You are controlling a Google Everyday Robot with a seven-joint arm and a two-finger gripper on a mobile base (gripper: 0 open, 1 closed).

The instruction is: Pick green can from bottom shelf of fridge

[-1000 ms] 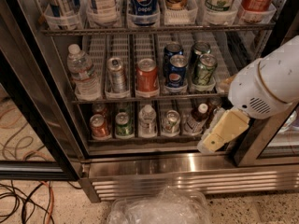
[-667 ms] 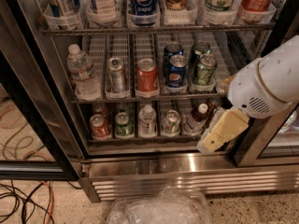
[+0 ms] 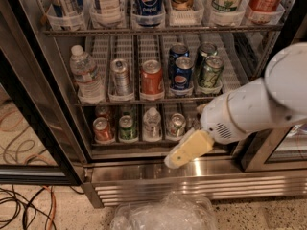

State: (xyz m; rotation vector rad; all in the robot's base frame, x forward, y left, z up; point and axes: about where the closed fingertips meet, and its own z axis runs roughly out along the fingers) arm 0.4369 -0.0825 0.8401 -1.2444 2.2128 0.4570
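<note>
Speckled beige stone floor (image 3: pixel 72 212), dim and cluttered.
Thin black cables (image 3: pixel 14 207) and a thin orange cable (image 3: pixel 49 210) loop loosely over the floor at the left (they cross one another). A crumpled clear plastic bag (image 3: pixel 163 215) lies on the floor at the bottom centre, cut off by the lower edge. The pale yellow end effector (image 3: pixel 180 155) hangs low, at the front of the bottom shelf.

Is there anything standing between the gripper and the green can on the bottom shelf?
Nothing visible stands in front of the green can; it is first in its lane. The gripper hangs lower right of it, before the silver can. A bottle stands in the lane between.
</note>
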